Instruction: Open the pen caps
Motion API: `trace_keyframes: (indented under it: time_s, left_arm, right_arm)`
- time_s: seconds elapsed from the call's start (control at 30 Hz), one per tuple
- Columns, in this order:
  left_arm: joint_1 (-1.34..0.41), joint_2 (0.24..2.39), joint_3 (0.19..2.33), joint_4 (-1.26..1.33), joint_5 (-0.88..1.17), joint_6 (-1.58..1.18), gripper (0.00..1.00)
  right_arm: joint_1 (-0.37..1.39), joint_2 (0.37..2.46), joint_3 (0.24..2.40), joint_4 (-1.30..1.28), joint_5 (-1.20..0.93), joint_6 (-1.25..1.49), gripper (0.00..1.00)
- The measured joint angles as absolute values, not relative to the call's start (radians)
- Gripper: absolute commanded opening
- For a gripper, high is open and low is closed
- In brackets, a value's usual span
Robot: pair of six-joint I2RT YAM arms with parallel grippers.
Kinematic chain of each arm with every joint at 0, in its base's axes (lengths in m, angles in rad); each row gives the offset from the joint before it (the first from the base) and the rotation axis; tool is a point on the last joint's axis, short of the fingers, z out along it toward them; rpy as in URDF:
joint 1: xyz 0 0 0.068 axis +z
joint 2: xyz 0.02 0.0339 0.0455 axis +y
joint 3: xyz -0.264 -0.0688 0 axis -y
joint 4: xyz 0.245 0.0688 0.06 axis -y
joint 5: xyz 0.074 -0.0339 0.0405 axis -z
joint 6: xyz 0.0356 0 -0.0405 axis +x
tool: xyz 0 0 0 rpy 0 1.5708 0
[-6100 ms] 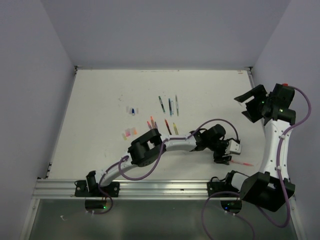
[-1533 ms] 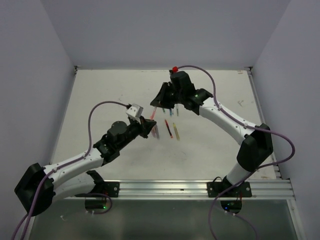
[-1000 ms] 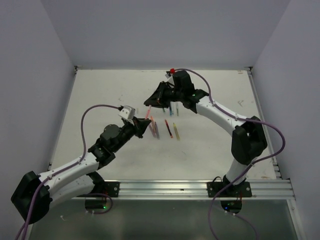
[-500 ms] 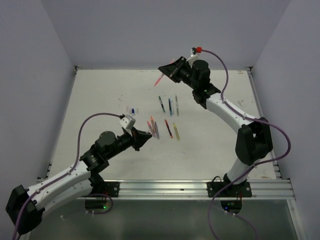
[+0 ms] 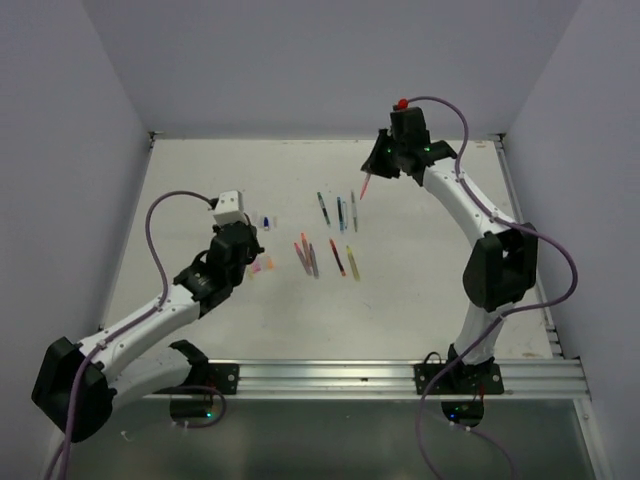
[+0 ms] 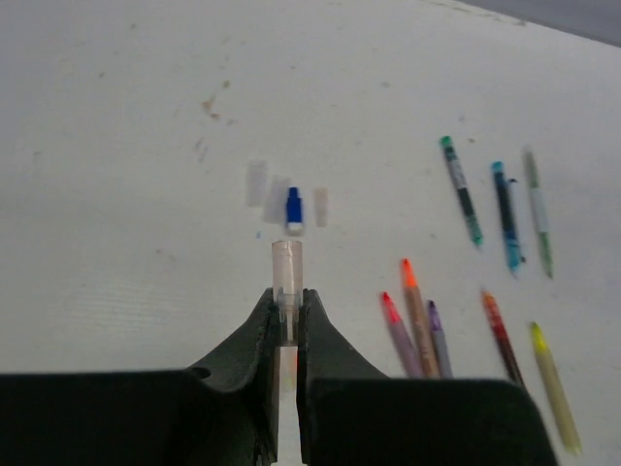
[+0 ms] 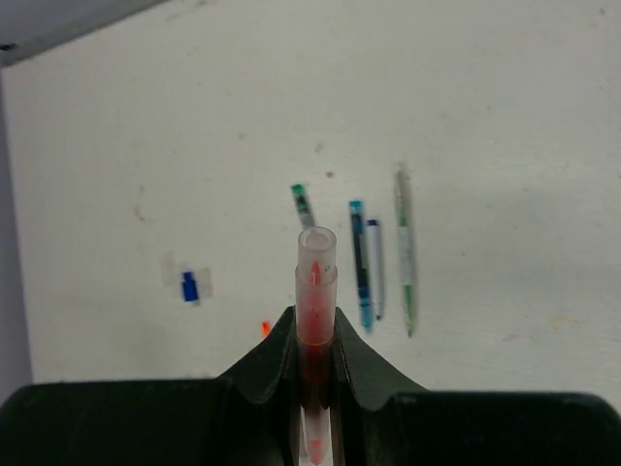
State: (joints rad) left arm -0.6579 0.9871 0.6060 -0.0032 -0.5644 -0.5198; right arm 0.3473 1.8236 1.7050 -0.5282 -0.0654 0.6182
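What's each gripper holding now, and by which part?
Left gripper pinches a small clear plastic cap by its near end. Right gripper clamps a thin red pen around its barrel, clear-tubed end sticking out.

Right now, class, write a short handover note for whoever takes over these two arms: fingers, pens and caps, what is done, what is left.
Left gripper: fingers shut on a pale clear cap, near the loose blue cap on the table.
Right gripper: fingers shut on the red pen, held off the table near the far pens. A clear sleeve covers its tip; I cannot tell whether it is a cap.
Done: five bare-tipped pens lie side by side.
Left: set the held cap down. The far pens look capped, so probably open those next.
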Motion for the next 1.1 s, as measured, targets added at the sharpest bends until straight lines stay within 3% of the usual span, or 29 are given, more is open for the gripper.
trace_keyframes:
  time_s: [0.2,0.47,1.1]
  left_arm:
    - [-0.397,1.179,0.602,0.046,-0.505,-0.531,0.00]
    - [-0.229,1.418,0.640,0.175,-0.305,-0.475,0.00]
    - [-0.091,1.751,0.842,0.298,0.027,-0.401,0.20]
  right_arm:
    - [0.267,2.008,1.702,-0.629,-0.091,0.522,0.00]
    - [0.228,2.174,1.774,-0.711,-0.167,0.455,0.00]
    - [0.224,2.348,1.937,-0.714,-0.252,0.406,0.12]
